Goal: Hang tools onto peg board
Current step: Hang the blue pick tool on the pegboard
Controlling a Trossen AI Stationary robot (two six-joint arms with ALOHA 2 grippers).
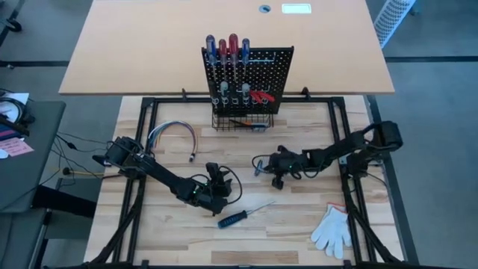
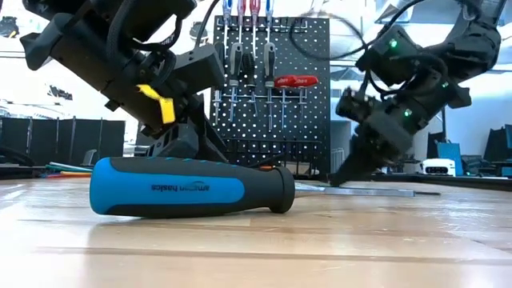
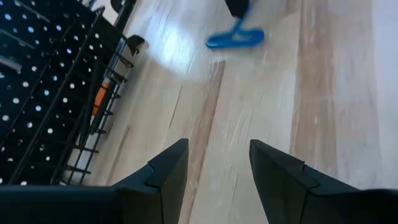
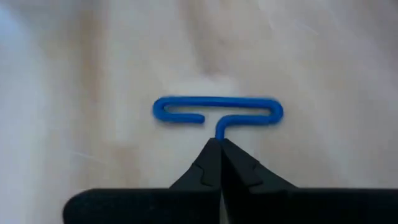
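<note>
Arms: two, both mine, low over the table (image 1: 149, 232).
Right claw (image 4: 219, 144): fingers pressed together on the thin stem of a blue T-handled key (image 4: 217, 112), which it holds just above the wood; in the high view this claw (image 1: 258, 166) sits right of centre, in front of the basket (image 1: 240, 122).
Left claw (image 3: 217, 165): fingers parted, nothing between them, held just over bare wood left of centre (image 1: 216, 175).
Peg board (image 1: 249, 71): one, black, perforated, upright at the table's back edge, basket at its foot.
Hung tools: four screwdrivers (image 1: 227, 49) in the top row, two blue-handled and two red; one pair of red-handled pliers (image 1: 260, 96) lower right; other hung pieces too small to count.
Loose tools: one screwdriver (image 1: 243, 215), blue and black handle, lying near the front edge; the key.
Glove (image 1: 332, 229): one, white, front right.
Wires (image 1: 173, 134): one coloured loop, left of the board.
</note>
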